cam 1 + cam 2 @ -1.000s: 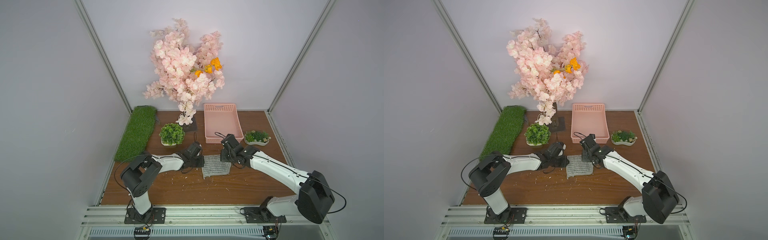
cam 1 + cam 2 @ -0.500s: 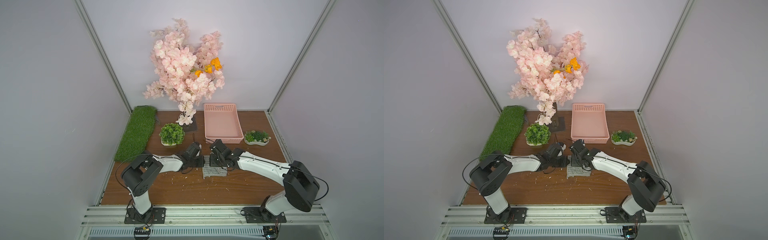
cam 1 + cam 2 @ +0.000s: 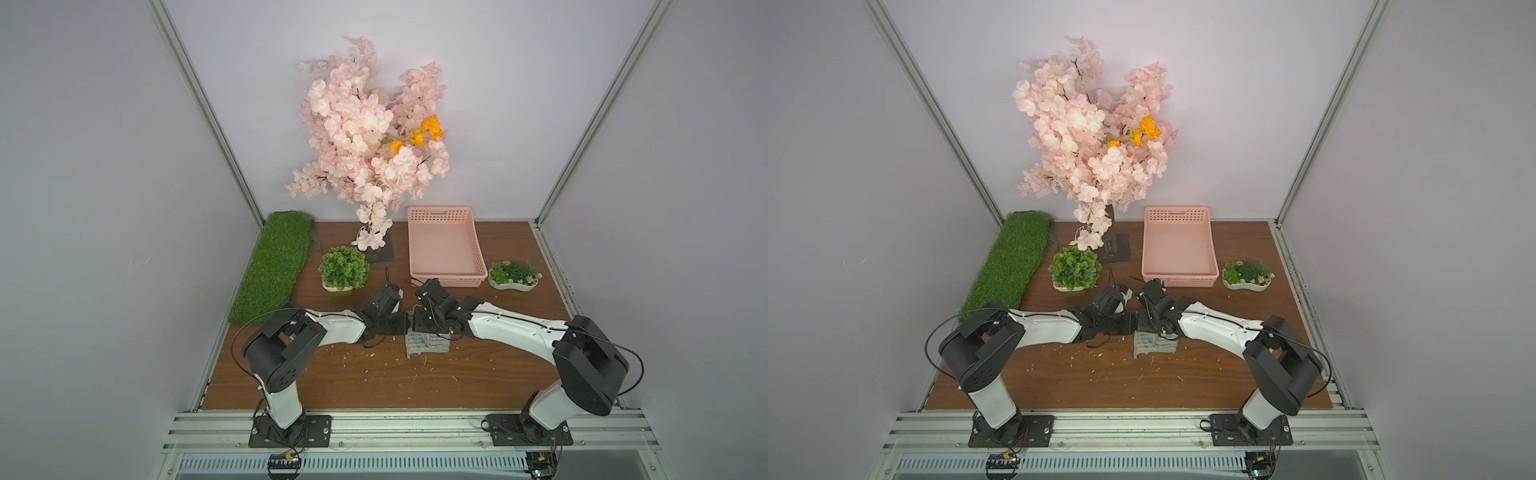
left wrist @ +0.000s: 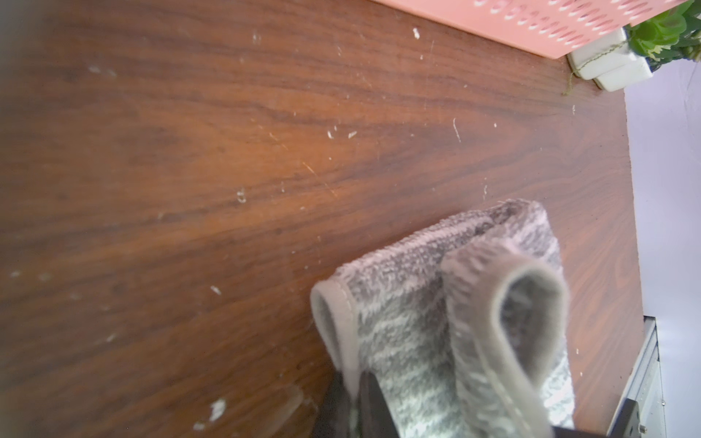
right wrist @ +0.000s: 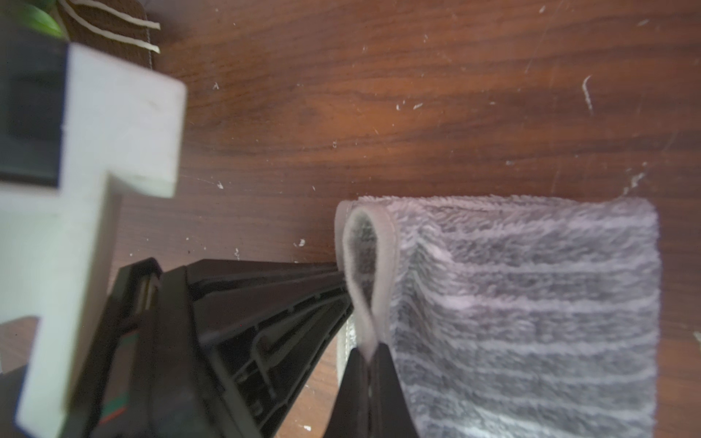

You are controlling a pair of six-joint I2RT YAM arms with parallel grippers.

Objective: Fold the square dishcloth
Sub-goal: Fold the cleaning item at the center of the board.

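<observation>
near the middle of the wooden table point(image 3: 374, 382) the square dishcloth point(image 3: 428, 345) lies only partly folded, its grey right side being drawn over to the left. the left gripper point(image 4: 356, 390) is pinched on its edging at one end; the right gripper point(image 5: 367, 360), just beside it, nips a raised loop of the same edging. beyond them stands the pink basket point(image 3: 439, 214).
</observation>
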